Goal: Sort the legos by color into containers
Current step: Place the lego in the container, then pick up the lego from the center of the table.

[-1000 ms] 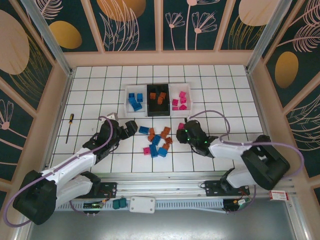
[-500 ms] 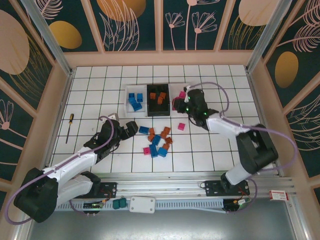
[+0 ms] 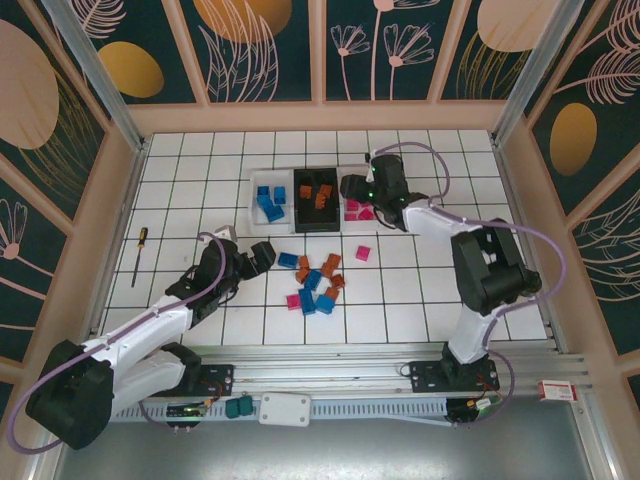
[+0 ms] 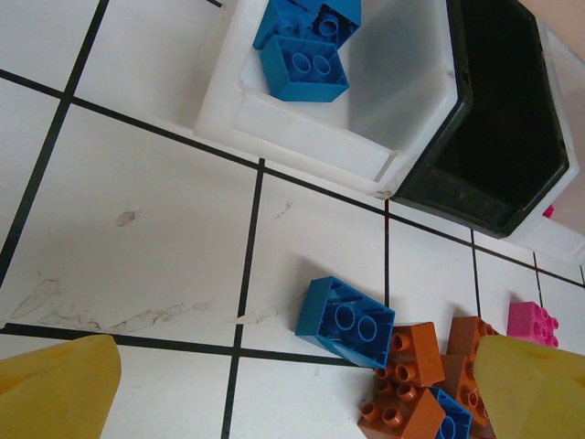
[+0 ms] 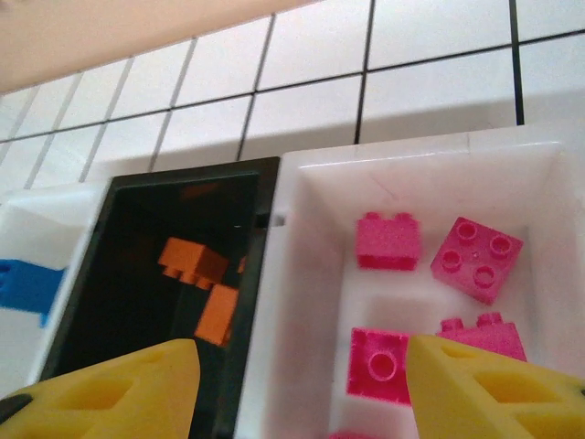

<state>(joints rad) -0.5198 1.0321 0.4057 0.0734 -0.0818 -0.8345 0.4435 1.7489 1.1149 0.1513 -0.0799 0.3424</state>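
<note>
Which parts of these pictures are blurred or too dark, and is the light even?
Left wrist view: the left gripper's fingers are blurred, the loose blue brick is sharp. Right wrist view: the right gripper's fingers are blurred; the black tray dims its orange bricks. Top view: even light.

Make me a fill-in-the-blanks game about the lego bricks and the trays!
The left white tray holds only ____ bricks.
The middle tray, with orange bricks in it, is coloured ____.
The right gripper hovers, jaws open, over the right white tray, which holds ____ bricks.
The lone brick to the right of the loose pile is ____.
Missing words: blue, black, pink, pink.
</note>
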